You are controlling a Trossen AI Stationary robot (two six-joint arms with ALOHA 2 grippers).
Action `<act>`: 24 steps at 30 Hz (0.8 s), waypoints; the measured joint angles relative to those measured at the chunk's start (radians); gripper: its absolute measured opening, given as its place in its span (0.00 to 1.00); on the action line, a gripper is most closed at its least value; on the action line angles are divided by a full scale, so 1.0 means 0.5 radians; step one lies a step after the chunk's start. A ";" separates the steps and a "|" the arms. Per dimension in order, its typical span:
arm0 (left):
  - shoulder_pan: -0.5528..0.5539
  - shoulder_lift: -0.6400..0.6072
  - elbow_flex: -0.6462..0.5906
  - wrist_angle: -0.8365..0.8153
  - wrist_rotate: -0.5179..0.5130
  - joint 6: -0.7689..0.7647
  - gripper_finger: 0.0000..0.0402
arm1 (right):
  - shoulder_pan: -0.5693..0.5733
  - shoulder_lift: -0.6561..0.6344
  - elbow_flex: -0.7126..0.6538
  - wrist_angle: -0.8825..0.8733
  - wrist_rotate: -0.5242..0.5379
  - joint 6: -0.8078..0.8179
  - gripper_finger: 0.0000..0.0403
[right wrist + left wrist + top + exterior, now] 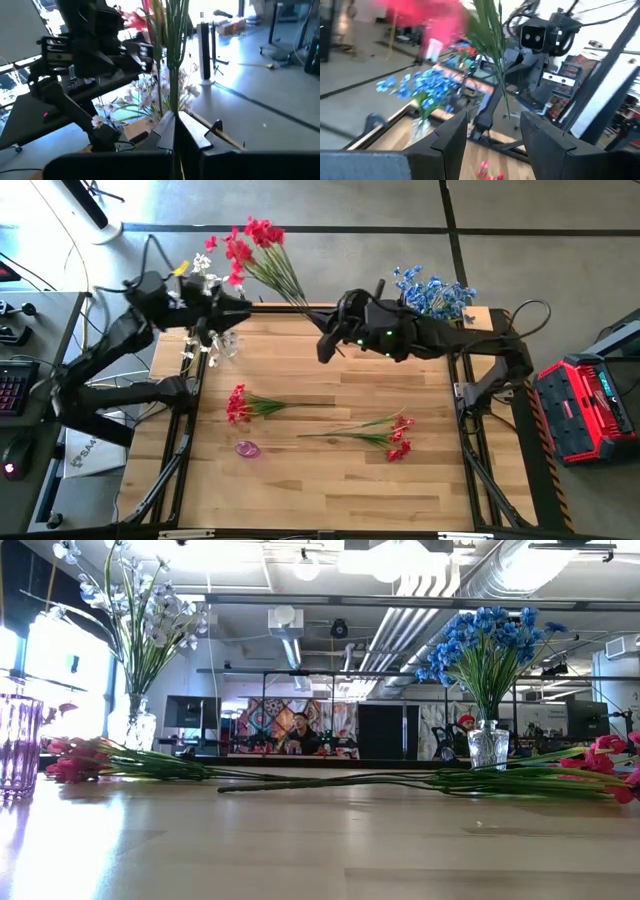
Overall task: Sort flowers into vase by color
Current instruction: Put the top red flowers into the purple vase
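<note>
On the bench white flowers stand in a clear vase and blue flowers in another vase, red sprigs lie flat between them, a purple glass stands at the edge, with no tool showing.

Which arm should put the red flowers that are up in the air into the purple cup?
The left, probably. The right gripper is shut on the red bunch's stems. The left gripper is open and holds nothing, up by the white flowers. The purple cup waits on the table.
</note>
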 joint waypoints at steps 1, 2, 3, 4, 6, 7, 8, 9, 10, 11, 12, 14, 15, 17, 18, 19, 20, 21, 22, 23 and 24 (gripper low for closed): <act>-0.056 0.052 0.000 0.078 -0.022 0.006 0.42 | 0.006 -0.021 0.000 0.015 0.000 -0.026 0.00; -0.104 0.099 0.000 0.161 -0.040 0.016 0.42 | 0.007 -0.041 0.000 0.042 -0.001 -0.047 0.00; -0.150 0.149 0.000 0.243 -0.053 0.022 0.42 | 0.009 -0.059 0.000 0.069 -0.016 -0.062 0.00; -0.193 0.201 0.000 0.335 -0.069 0.030 0.42 | 0.010 -0.071 0.000 0.103 -0.053 -0.081 0.00; -0.267 0.296 0.000 0.514 -0.114 0.032 0.42 | 0.007 -0.081 0.000 0.182 -0.152 -0.113 0.00; -0.295 0.346 0.000 0.608 -0.122 0.033 0.42 | 0.007 -0.081 0.000 0.220 -0.193 -0.134 0.00; -0.319 0.392 0.000 0.707 -0.120 0.035 0.42 | 0.006 -0.079 0.000 0.241 -0.223 -0.149 0.00; -0.342 0.434 0.000 0.811 -0.106 0.044 0.42 | 0.006 -0.076 0.000 0.251 -0.234 -0.171 0.00; -0.367 0.470 -0.001 0.907 -0.104 0.050 0.42 | 0.007 -0.075 0.000 0.253 -0.239 -0.179 0.00; -0.391 0.503 -0.001 1.007 -0.103 0.051 0.42 | 0.007 -0.073 0.000 0.253 -0.242 -0.186 0.00; -0.412 0.529 -0.001 1.104 -0.102 0.050 0.42 | 0.007 -0.070 0.000 0.253 -0.242 -0.191 0.00; -0.442 0.570 -0.001 1.248 -0.102 0.030 0.42 | 0.008 -0.063 0.000 0.254 -0.270 -0.229 0.00; -0.452 0.582 -0.001 1.295 -0.103 0.019 0.42 | 0.014 -0.057 0.000 0.253 -0.292 -0.240 0.00; -0.472 0.593 -0.001 1.349 -0.104 0.015 0.42 | 0.018 -0.053 0.000 0.247 -0.314 -0.252 0.00; -0.483 0.592 -0.001 1.361 -0.107 0.016 0.42 | 0.018 -0.053 0.000 0.235 -0.319 -0.268 0.00; -0.491 0.590 0.001 1.362 -0.113 0.015 0.42 | 0.018 -0.053 0.000 0.221 -0.328 -0.279 0.00; -0.497 0.590 0.008 1.363 -0.113 0.015 0.42 | 0.018 -0.053 0.000 0.204 -0.332 -0.279 0.00; -0.504 0.590 0.017 1.359 -0.114 0.015 0.42 | 0.018 -0.053 0.000 0.180 -0.332 -0.281 0.00; -0.514 0.591 0.026 1.352 -0.114 0.015 0.42 | 0.018 -0.047 0.000 0.160 -0.334 -0.280 0.00; -0.522 0.592 0.037 1.353 -0.116 0.017 0.42 | 0.018 -0.040 0.000 0.144 -0.341 -0.281 0.00; -0.529 0.592 0.048 1.354 -0.117 0.023 0.42 | 0.018 -0.035 0.000 0.125 -0.350 -0.289 0.00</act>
